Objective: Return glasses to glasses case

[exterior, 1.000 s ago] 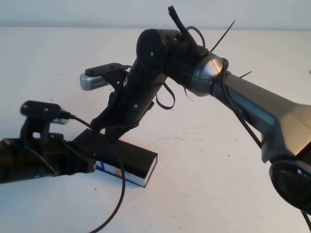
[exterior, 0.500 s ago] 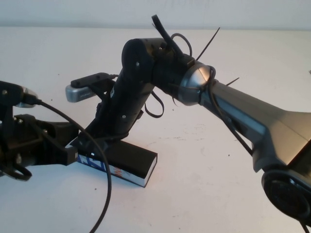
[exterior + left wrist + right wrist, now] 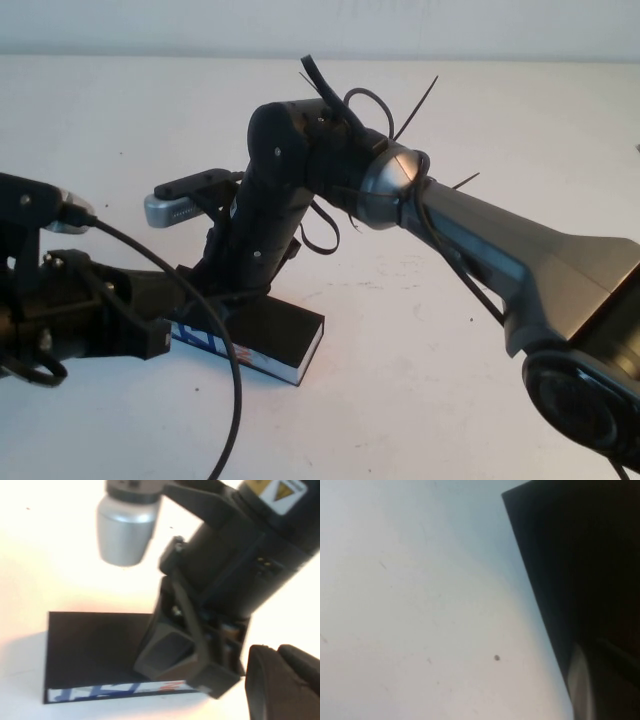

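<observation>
While the right arm is reaching down in the high view, the right gripper (image 3: 215,285) is pressing, shut and empty, on the glasses case (image 3: 285,335); the case is lying directly under it on the bench (image 3: 420,380), long axis running diagonally. Left gripper (image 3: 150,335) is raised well above the bench, clear of the case, its opening impossible to tell. Left wrist view: lid flat, white printed side facing the camera. Right wrist view: only black lid, bench and the gripper's own fingers. Glasses are not showing anywhere. Case likely rigid, light and slick; best gripped across its short sides.

Bright, even light washes the white table (image 3: 420,380) pale; in the left wrist view it glares almost blank behind the right tool (image 3: 187,667). The glasses case (image 3: 285,335) casts a soft shadow. Both wrist views are blurred, dark parts featureless.
</observation>
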Controlling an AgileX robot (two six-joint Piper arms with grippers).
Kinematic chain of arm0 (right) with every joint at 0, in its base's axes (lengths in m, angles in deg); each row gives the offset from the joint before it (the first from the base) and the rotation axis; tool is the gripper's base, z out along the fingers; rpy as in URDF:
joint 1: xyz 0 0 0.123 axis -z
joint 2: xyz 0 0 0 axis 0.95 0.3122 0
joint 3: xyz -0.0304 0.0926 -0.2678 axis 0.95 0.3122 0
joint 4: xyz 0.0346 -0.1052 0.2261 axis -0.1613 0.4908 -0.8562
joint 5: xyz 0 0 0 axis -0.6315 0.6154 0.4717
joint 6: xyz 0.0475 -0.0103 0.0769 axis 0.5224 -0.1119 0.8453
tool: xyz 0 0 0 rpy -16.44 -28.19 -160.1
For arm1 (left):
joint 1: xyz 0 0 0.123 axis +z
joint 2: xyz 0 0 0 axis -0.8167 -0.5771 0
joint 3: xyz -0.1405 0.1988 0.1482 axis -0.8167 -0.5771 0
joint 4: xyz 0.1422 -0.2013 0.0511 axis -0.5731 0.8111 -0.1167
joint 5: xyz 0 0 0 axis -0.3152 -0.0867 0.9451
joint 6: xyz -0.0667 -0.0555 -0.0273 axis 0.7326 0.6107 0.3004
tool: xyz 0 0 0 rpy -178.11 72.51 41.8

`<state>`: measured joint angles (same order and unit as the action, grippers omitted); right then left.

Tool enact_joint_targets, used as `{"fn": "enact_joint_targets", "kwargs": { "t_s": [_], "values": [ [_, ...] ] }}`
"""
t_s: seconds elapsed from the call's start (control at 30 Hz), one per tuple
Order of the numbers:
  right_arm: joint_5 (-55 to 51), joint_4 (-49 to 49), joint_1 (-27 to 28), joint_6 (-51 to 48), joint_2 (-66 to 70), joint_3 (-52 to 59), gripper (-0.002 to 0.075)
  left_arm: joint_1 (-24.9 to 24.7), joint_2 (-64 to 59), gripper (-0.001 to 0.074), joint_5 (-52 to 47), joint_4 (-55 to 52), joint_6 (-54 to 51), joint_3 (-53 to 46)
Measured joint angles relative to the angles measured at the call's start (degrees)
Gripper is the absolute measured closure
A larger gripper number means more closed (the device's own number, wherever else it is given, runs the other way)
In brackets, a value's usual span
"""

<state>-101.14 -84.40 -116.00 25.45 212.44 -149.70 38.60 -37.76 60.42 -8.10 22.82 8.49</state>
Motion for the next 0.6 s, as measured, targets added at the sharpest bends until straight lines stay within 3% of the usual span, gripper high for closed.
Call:
{"fn": "enact_joint_targets", "kwargs": {
  "t_s": [0.4, 0.6],
  "values": [
    [0.1, 1.2, -0.2, 1.2, -0.6, 0.0, 0.0737, 0.0, 4.2, 0.0736, -3.7, -4.0, 2.3, 3.2],
    [0.1, 8.3, 0.1, 1.7, -8.3, 0.0, 0.0737, 0.0, 19.0, 0.0736, -4.3, -19.7, 16.1, 3.2]
  ]
}}
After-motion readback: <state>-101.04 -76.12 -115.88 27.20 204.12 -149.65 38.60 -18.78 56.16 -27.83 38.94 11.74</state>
